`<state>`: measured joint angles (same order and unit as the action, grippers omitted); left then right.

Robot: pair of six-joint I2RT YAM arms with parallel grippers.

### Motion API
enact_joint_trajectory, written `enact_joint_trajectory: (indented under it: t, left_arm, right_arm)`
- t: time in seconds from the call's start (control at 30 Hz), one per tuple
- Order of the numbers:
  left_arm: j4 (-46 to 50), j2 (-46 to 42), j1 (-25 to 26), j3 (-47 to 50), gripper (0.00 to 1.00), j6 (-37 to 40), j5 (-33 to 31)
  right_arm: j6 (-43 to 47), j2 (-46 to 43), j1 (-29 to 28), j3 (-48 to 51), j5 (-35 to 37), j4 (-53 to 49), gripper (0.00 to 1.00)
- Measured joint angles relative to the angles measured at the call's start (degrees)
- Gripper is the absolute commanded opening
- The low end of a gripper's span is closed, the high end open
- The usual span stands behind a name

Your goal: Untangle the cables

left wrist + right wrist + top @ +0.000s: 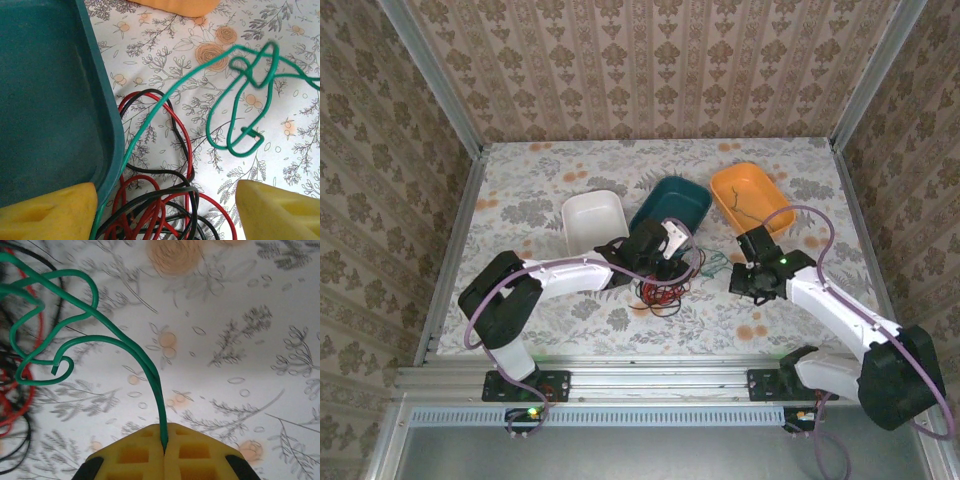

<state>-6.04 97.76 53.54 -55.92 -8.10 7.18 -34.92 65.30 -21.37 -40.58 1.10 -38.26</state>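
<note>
Floral cloth covers the bench (pixel 520 190), and patterned wallpaper closes it in on three sides. From above I see three trays in a row across the middle: a white tray (pixel 592 222) on the left, a teal tray (pixel 672 205) in the centre and an orange tray (pixel 752 198) on the right, with a thin dark strand lying in it.

The cables (pixel 660 292) lie on the cloth just in front of the teal tray, a small knot of red and black loops with a green strand trailing off to the right.

My left arm reaches in from the left and ends over that knot. In its wrist view the left fingers (pixel 45 212) are spread wide, one yellow pad at each lower corner, with the red and black loops (pixel 160 210) piled between them. The teal tray's wall sits right beside the left pad. I cannot tell whether either pad touches the wires.

The green cable (pixel 165 95) runs up out of the pile along the tray's corner, crosses the cloth and curls into a loose twist further out.

My right arm comes in from the right, its tip near the front of the orange tray. In its wrist view the right fingers (pixel 135 455) are pressed together and pinch the green cable (pixel 155 385), which rises out of the seam between the pads as two strands side by side. It bends away into open curls, with its cut end hooked back at the left. Red and black wires show blurred at that view's left edge
</note>
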Motion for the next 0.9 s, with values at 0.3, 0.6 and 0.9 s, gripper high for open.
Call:
enact_joint_trajectory:
  t: [0.3,0.6,0.9]
  left_arm:
    - [-2.5,-2.6,-3.2,3.7,0.73,-1.4,0.0]
    - [-2.5,-3.6,-4.8,4.6,0.73,-1.3,1.2]
    - [-1.7,-3.1,-6.3,4.0,0.66,-1.1,1.3]
  right_arm:
    - [0.5,-0.7,1.7,0.2,-4.7,3.4,0.0]
    - [1.4,-2.8,4.1,2.6,-9.6,4.4,0.0]
    - [2.2,-2.8,4.3,3.3,-13.4,5.8,0.0]
